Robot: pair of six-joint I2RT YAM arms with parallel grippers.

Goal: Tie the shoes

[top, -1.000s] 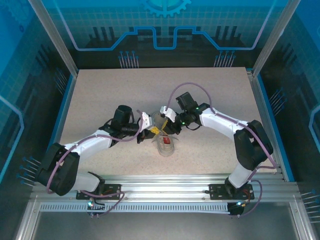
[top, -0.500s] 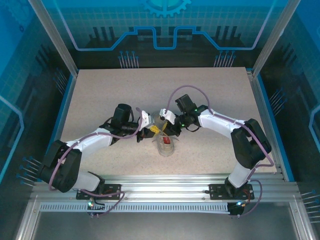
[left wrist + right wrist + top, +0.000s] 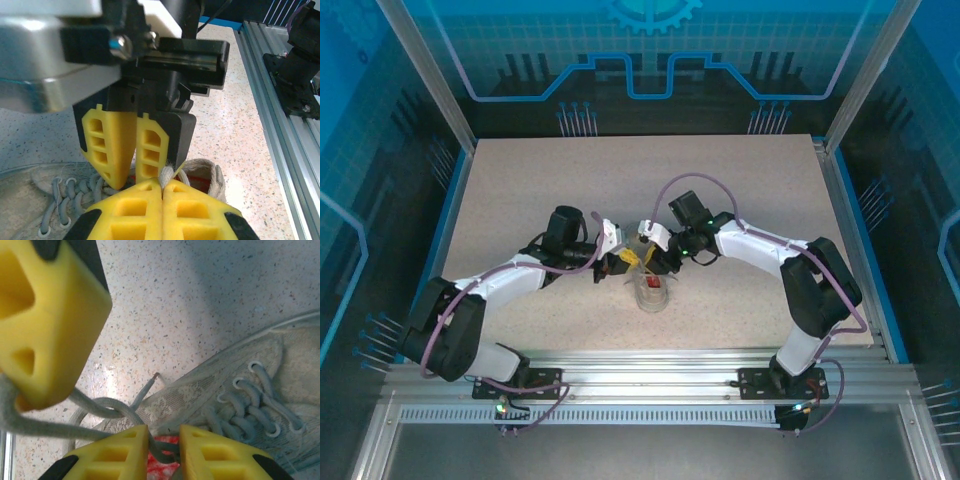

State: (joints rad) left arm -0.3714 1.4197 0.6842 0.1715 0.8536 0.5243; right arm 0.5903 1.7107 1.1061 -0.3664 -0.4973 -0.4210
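Whitish-grey and small, the sneaker (image 3: 652, 292) lies on the speckled table (image 3: 520, 190), a little nearer the arm bases than the middle, with both arms reaching in over it from either side. The left gripper (image 3: 162, 187) has its yellow fingers pressed together, and a strand of the thin white laces (image 3: 100, 407) is pinched at their tips just above the shoe's opening. The right gripper (image 3: 164, 440) meets it almost tip to tip. From its own wrist camera a lace runs down into the narrow slit between its fingers, and from the left wrist those fingers look slightly apart, so they are not clamped on the strand. Between the two grippers the laces cross in a loose loop above the table, beside the sneaker's mesh flank. The red patch (image 3: 159, 466) inside the shoe shows just below the right gripper's tips
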